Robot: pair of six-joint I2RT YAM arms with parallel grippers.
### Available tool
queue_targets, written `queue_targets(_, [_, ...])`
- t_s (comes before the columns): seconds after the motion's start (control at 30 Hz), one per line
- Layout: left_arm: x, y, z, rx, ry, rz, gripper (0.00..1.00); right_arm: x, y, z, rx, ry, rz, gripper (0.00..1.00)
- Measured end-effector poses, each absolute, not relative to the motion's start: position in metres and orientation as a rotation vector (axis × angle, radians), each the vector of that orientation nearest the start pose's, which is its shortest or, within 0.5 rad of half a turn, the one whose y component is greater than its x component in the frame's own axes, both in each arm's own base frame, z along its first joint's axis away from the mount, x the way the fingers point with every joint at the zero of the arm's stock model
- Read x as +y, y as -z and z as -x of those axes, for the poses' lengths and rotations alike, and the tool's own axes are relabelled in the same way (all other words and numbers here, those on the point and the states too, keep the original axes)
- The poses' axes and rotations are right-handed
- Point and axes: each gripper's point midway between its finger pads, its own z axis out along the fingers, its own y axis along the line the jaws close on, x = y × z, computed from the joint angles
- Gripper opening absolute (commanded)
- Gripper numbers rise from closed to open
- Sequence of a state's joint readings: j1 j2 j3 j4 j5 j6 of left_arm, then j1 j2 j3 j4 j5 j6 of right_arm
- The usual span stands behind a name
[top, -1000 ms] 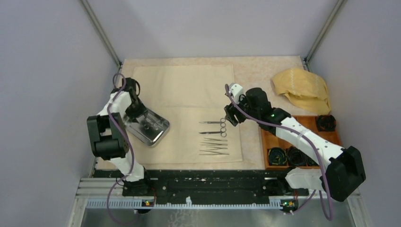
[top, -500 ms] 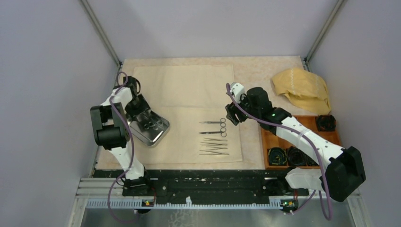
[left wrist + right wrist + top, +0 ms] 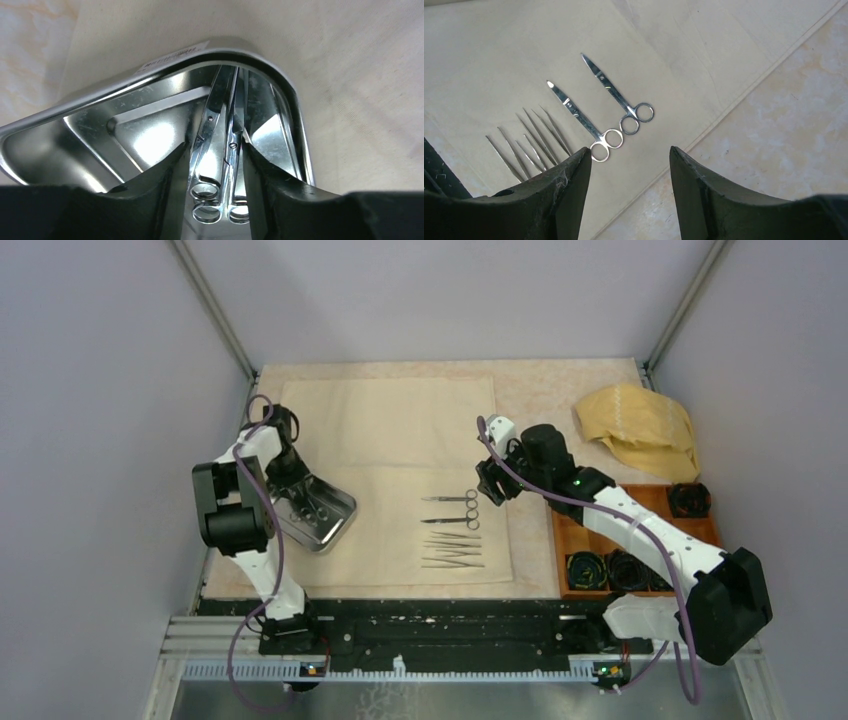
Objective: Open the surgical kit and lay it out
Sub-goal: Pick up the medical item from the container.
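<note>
Left elbow's swung in since 1 s ago. L gripper (image 3: 215, 150) half-spread astride two scissors (image 3: 212, 125) in tray (image 3: 150, 120), on cloth's (image 3: 360, 75) left; grip unclear. Slim, slick steel: I'd pinch near pivots. R gripper (image 3: 629, 150) spread, empty.

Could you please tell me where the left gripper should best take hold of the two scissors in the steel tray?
Probably across the shanks just ahead of the finger rings, coming from the ring end. The scissors lie side by side with blades tucked into a rounded corner of the tray, leaving finger room only there.
</note>
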State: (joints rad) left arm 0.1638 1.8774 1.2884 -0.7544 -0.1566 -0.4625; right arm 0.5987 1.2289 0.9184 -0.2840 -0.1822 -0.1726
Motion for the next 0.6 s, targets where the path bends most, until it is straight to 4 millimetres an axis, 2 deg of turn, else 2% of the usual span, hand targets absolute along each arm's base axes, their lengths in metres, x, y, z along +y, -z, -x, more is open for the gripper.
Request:
queue_targets(0.07, [0.068, -0.028, -0.344, 2.746, -0.193, 0.899, 0.48, 0.227, -0.172, -0.288, 1.985, -0.442, 0.920, 0.58])
queue_targets(0.17, [0.069, -0.031, -0.331, 2.771, -0.218, 0.877, 0.56, 0.227, -0.172, -0.287, 1.984, -0.446, 0.922, 0.58])
queue_targets(0.23, [0.069, -0.035, -0.327, 2.780, -0.224, 0.864, 0.57, 0.228, -0.172, -0.287, 1.983, -0.450, 0.923, 0.57])
queue_targets(0.33, [0.069, -0.043, -0.327, 2.763, -0.220, 0.850, 0.55, 0.229, -0.172, -0.286, 1.982, -0.459, 0.927, 0.57])
queue_targets(0.47, [0.069, -0.051, -0.327, 2.747, -0.213, 0.841, 0.48, 0.230, -0.172, -0.284, 1.983, -0.476, 0.928, 0.56])
queue_targets(0.6, [0.067, -0.052, -0.328, 2.744, -0.196, 0.845, 0.49, 0.231, -0.172, -0.284, 1.983, -0.483, 0.928, 0.56])
